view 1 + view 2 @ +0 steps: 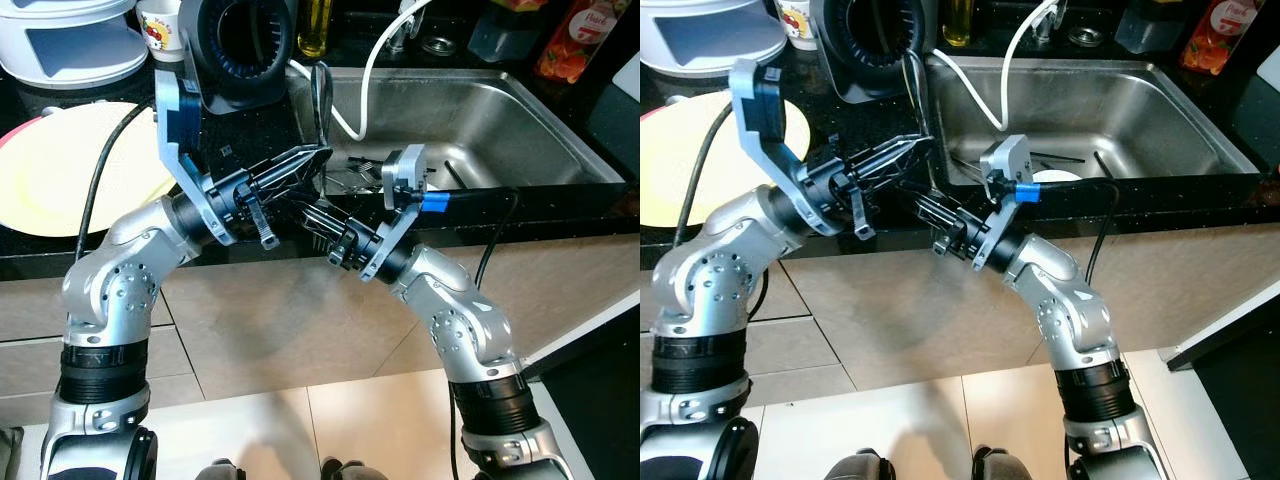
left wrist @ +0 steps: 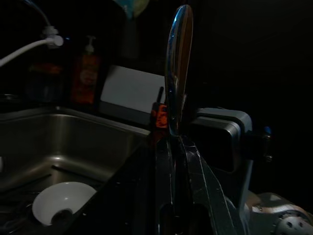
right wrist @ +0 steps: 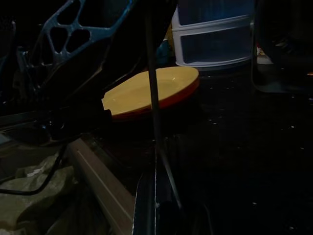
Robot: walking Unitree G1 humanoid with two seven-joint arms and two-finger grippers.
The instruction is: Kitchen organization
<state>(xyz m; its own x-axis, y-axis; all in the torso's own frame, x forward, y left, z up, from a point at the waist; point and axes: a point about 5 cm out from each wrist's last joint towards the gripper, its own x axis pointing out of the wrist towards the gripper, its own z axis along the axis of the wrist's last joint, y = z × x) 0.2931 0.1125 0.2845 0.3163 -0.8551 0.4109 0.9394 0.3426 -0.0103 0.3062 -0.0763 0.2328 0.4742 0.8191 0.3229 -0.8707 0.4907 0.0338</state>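
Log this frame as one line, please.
left gripper: shut on fork, upright | right gripper: shut on thin utensil | place: counter edge beside sink

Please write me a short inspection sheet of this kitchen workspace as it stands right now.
Surface: black speckled countertop beside a stainless steel sink.
Job's things: shiny metal fork upright in the left claw; thin metal utensil in the right claw; white bowl in the sink.
Clutter: yellow round plate, white storage drawers, red bottle.
Grippers: both claws closed, tips meeting at the sink's edge.
Cables: white hose into the sink; black cable.
Surroundings: beige tiled floor.
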